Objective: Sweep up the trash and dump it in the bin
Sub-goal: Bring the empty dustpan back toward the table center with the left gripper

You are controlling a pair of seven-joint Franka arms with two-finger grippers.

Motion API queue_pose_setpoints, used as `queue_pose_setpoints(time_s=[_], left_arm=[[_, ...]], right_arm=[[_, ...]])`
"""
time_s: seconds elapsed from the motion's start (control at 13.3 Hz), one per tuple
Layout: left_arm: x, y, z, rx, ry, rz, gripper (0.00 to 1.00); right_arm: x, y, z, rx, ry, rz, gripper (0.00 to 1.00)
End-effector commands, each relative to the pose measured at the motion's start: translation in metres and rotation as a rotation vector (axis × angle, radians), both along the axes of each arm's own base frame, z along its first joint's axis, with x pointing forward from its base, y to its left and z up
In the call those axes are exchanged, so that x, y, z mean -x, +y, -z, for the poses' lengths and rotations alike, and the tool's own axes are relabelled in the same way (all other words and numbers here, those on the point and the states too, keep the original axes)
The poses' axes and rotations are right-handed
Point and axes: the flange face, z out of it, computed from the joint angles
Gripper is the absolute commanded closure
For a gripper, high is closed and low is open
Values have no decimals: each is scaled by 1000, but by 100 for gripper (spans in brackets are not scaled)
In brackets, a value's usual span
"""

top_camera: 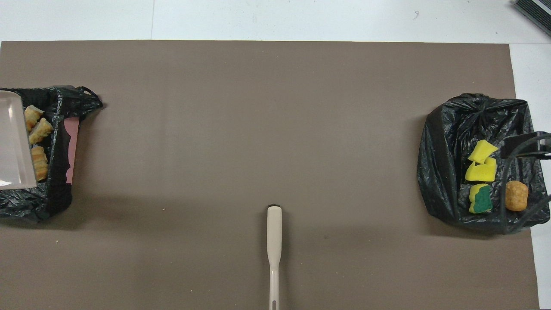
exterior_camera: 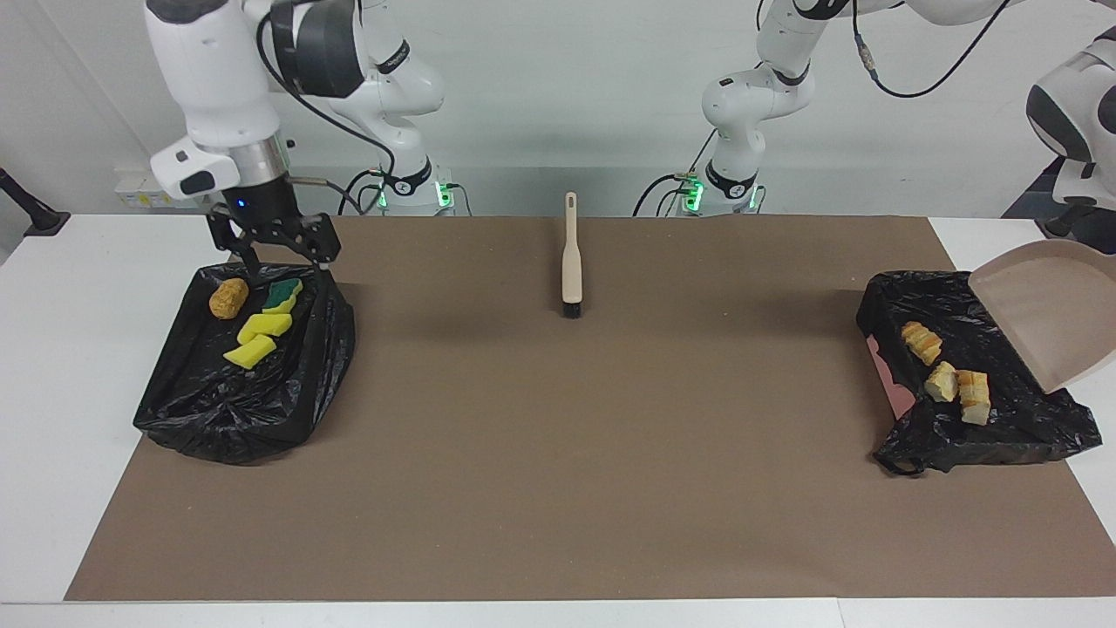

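The trash lies in two bins lined with black bags. The bin (exterior_camera: pixel 218 410) at the right arm's end holds a brown lump (exterior_camera: pixel 228 298), a green-and-yellow sponge (exterior_camera: pixel 282 295) and two yellow sponge pieces (exterior_camera: pixel 264 325). My right gripper (exterior_camera: pixel 279 253) is open and empty high over that bin. The bin (exterior_camera: pixel 1029 427) at the left arm's end holds three bread-like chunks (exterior_camera: pixel 942 381). My left gripper (exterior_camera: pixel 1079 231), at the frame's edge, holds the beige dustpan (exterior_camera: pixel 1051 310) tilted over this bin. The brush (exterior_camera: pixel 571 262) lies alone on the mat.
A brown mat (exterior_camera: pixel 558 453) covers the table between the two bins. The brush (top_camera: pixel 274 241) lies mid-table near the robots, its bristles pointing away from them. Both bins (top_camera: pixel 447 172) sit at the mat's ends by the table's edges.
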Motion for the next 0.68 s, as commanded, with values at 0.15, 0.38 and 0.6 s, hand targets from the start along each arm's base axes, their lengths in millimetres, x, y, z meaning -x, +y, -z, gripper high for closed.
queue_pose_setpoints(time_s=[0.15, 0.38, 0.6], left_arm=[[17, -51, 16, 234, -113, -275, 100], [29, -99, 34, 317, -199, -486, 100], [32, -158, 48, 369, -292, -696, 100]], right_arm=[[6, -9, 3, -82, 10, -10, 0], [5, -16, 4, -101, 8, -2, 0], [5, -14, 5, -98, 4, -30, 0]])
